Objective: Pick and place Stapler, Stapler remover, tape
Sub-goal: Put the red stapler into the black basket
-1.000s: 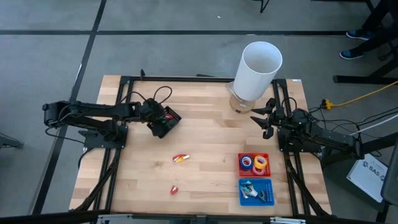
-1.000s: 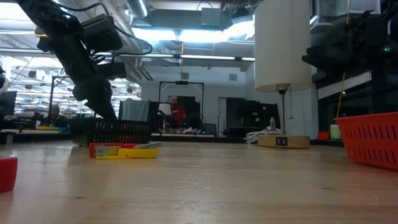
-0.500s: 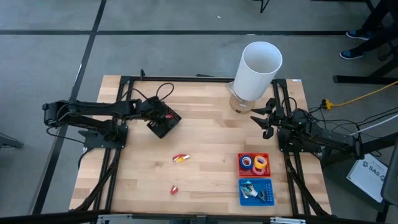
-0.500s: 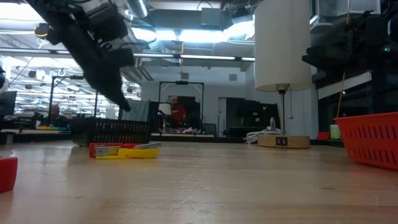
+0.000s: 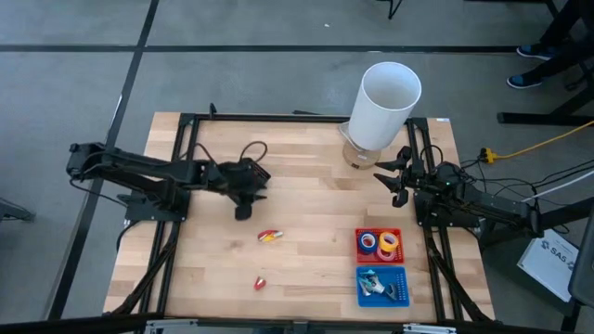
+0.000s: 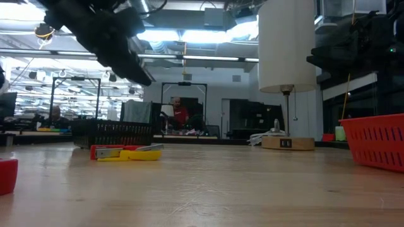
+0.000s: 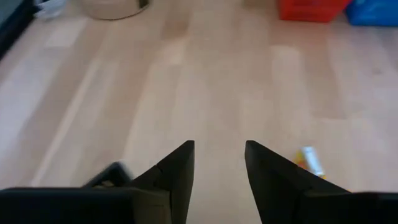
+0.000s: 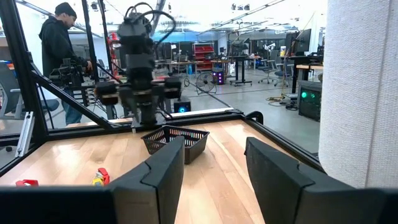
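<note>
The left hand [image 7: 219, 146] is hovering over the middle of the bench [image 5: 306, 204], open and gripping nothing, with bare wood showing between its fingers. The stapler [image 5: 270, 237], red and yellow, is lying flat on the bench near the hand, off to one side of its line. The remover [image 5: 260, 281] is sitting farther toward the bench's front edge. The tape [image 5: 379, 244] rolls are already lying in the red tray [image 5: 358, 250], next to a blue tray [image 5: 405, 275]. A black basket [image 8: 174, 142] is standing right under the left arm.

The step in hand is probably the reach for the stapler. To do it well, the hand should be swinging across until the stapler lies centred between the fingers, turning so they are straddling its narrow width, then dropping low, since it lies flat. Keeping clear of the basket matters too.

The right hand [image 5: 394, 181] is waiting open and empty beside the white cylinder [image 5: 385, 102].
</note>
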